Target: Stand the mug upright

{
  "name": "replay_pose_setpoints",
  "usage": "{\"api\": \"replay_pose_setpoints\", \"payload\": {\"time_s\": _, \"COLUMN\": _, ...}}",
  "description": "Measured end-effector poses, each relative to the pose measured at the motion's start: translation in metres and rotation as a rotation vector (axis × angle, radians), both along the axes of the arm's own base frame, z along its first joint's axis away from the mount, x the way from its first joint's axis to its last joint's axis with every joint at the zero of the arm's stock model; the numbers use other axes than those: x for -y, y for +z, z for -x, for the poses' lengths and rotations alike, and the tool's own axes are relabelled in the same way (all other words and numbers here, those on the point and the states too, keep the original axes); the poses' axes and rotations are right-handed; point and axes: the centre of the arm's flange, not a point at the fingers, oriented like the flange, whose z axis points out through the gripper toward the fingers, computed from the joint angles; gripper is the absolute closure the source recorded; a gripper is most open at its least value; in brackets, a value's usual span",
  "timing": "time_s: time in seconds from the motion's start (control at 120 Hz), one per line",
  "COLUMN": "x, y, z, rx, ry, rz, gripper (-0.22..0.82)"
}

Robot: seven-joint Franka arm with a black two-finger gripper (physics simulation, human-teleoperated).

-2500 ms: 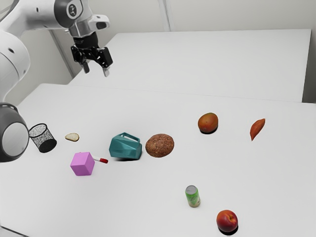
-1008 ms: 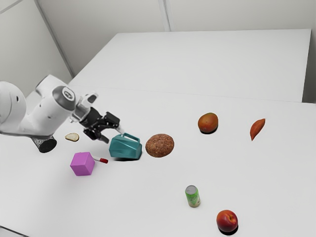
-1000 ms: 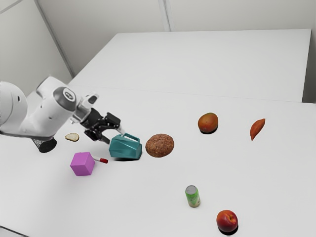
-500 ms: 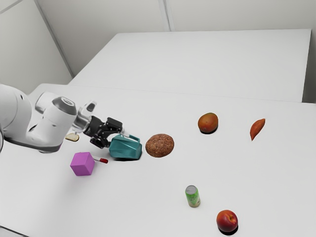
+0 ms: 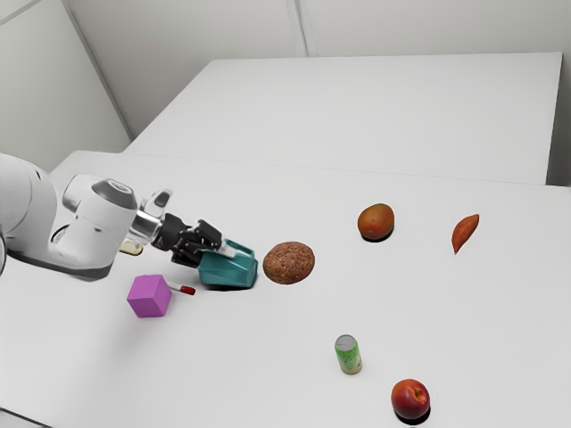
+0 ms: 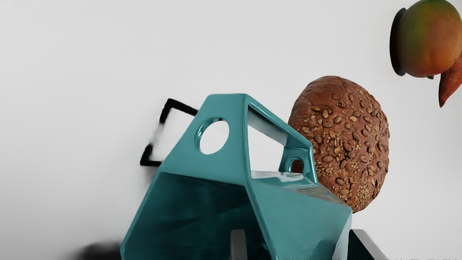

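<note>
I have the mug (image 5: 230,272) lying on its side on the counter (image 5: 268,374), not upright, with its mouth toward my arm (image 5: 98,227) and its handle on the upper side. My fingers (image 5: 228,252) are down at the mug, released and spread. My wrist view puts one of the fingers (image 6: 238,245) at the mug's open mouth and the other outside the wall, so the wall runs between them; I see a gap between the first one and the rim, and they have no grasp on it.

The loaf (image 5: 289,263) is just beside the mug, toward the exterior view's right; whether the two touch, I can't tell. Past it, well apart from the mug on that same side, are the mango (image 5: 376,221) and, farther out, the sweet potato (image 5: 465,233). Nearer the exterior camera than the mug, and to the exterior view's right of it, the can (image 5: 348,355) is upright, and the peach (image 5: 410,399) is farther from the mug than that.

To the exterior view's left of the mug I have the pink cube (image 5: 149,296), with a red-tipped stick (image 5: 187,290) between them. Farther back on that side, a pale piece (image 5: 132,248) is partly hidden by my arm.
</note>
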Motion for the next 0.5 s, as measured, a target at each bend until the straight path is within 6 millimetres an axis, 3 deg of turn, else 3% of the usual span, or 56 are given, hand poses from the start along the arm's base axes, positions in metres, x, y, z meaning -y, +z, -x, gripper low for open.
{"api": "replay_pose_setpoints", "payload": {"time_s": 0.358, "x": 0.000, "y": 0.001, "z": 0.003, "rx": 0.045, "ry": -0.044, "rz": -0.008, "gripper": 0.64}}
{"api": "replay_pose_setpoints", "payload": {"time_s": 0.5, "x": -0.001, "y": 0.018, "z": 0.007, "rx": 0.090, "ry": -0.052, "rz": -0.013, "gripper": 0.72}}
